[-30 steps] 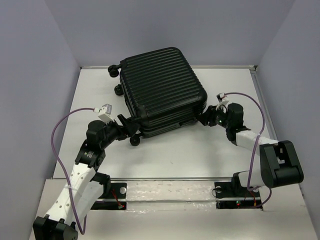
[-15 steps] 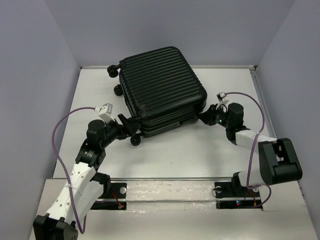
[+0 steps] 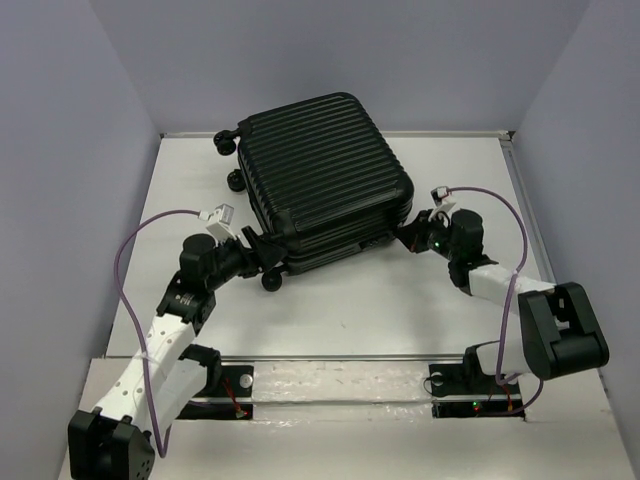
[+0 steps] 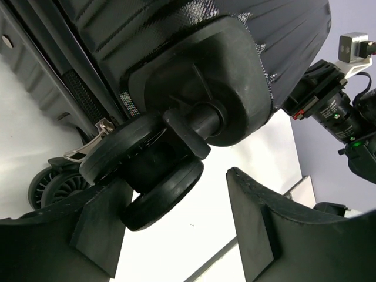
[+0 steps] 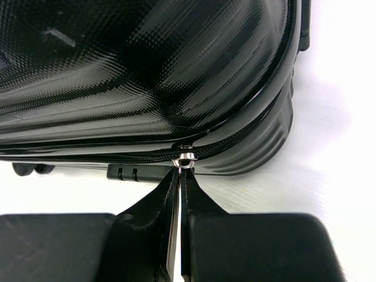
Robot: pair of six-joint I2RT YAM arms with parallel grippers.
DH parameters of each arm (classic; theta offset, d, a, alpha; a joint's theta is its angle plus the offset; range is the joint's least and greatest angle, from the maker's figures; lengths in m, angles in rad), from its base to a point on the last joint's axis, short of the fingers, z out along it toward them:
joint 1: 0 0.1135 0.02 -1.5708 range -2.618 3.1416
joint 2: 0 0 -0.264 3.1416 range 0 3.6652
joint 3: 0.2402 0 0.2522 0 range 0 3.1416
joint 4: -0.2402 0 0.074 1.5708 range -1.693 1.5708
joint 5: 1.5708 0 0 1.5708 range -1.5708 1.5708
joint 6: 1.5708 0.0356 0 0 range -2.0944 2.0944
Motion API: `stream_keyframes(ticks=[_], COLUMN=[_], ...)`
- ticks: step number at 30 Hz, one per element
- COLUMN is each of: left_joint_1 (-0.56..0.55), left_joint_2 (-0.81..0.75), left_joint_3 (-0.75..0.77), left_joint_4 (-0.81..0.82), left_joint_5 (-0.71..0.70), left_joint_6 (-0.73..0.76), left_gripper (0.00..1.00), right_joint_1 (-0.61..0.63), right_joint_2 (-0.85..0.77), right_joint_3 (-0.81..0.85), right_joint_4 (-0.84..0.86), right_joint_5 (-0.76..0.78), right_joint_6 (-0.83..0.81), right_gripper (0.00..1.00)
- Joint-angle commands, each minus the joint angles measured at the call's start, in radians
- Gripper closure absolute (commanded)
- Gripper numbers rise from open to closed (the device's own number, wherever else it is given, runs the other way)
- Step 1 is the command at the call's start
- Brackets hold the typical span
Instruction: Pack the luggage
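While the luggage (image 3: 325, 180) lies closed on its side toward the 12 o'clock half of the white table (image 3: 400, 300), you have one arm at each of its near corners. From above, its ribbed black shell faces up, two wheels poke out at its 10 o'clock corner, and another wheel (image 3: 270, 281) sits at its 7 o'clock corner.

Your left gripper (image 3: 258, 254) is at that 7 o'clock corner, coming in from 8 o'clock. In the left wrist view its jaws stand wide apart, and the twin caster (image 4: 154, 176) hangs between them. The caster looks very close to the left-hand pad (image 4: 100, 226); whether it touches, you cannot tell. The other pad (image 4: 252, 220) is well clear of it. Nothing is clamped.

Your right gripper (image 3: 410, 238) is at the suitcase's 4 o'clock corner, pointing toward 10 o'clock. In the right wrist view its fingers (image 5: 194, 217) are pressed nearly together, leaving only a thin slit. Their tips meet just under a small silver metal piece (image 5: 185, 158) on the zipper seam (image 5: 117, 155) that runs between the two shell halves. The tips appear to pinch the lower end of that piece, though the contact is too small to confirm. A small latch block (image 5: 132, 172) sits under the seam at about 9 o'clock from the fingertips.
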Motion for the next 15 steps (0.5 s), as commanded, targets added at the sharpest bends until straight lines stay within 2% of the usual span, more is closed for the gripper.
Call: stream_keyframes(ticks=[1,2,3,7,8,9,11,15], left_joint_1=[-0.018,-0.020,-0.025,-0.032,-0.032,-0.032,-0.032,-0.032], left_joint_2=[0.013,0.013,0.014,0.001,-0.002,-0.010,-0.019,-0.033], left_joint_3=[0.019,0.018,0.013,0.001,0.000,0.001,0.006,0.026], left_joint_4=[0.096,0.096,0.097,0.097,0.096,0.091,0.088,0.106], left_joint_5=[0.037,0.036,0.036,0.028,0.025,0.008,-0.018,-0.049], left_joint_6=[0.001,-0.001,-0.004,-0.005,-0.005,-0.004,-0.002,-0.011], left_gripper=[0.31,0.36,0.50,0.68,0.75,0.88,0.94,0.94], right_joint_1=[0.036,0.036,0.036,0.036,0.045,0.045,0.056,0.074], right_joint_2=[-0.046,-0.049,-0.057,-0.049,-0.046,-0.046,-0.051,-0.085], right_joint_3=[-0.014,-0.014,-0.013,0.001,0.001,0.002,0.002,0.005], right_joint_4=[0.019,0.015,0.011,0.003,0.003,0.003,-0.006,-0.053], right_joint_5=[0.020,0.022,0.025,0.008,0.008,0.005,0.006,0.014], right_joint_6=[-0.008,-0.008,-0.008,-0.008,-0.005,-0.005,-0.005,-0.010], right_gripper=[0.93,0.93,0.93,0.93,0.93,0.93,0.93,0.93])
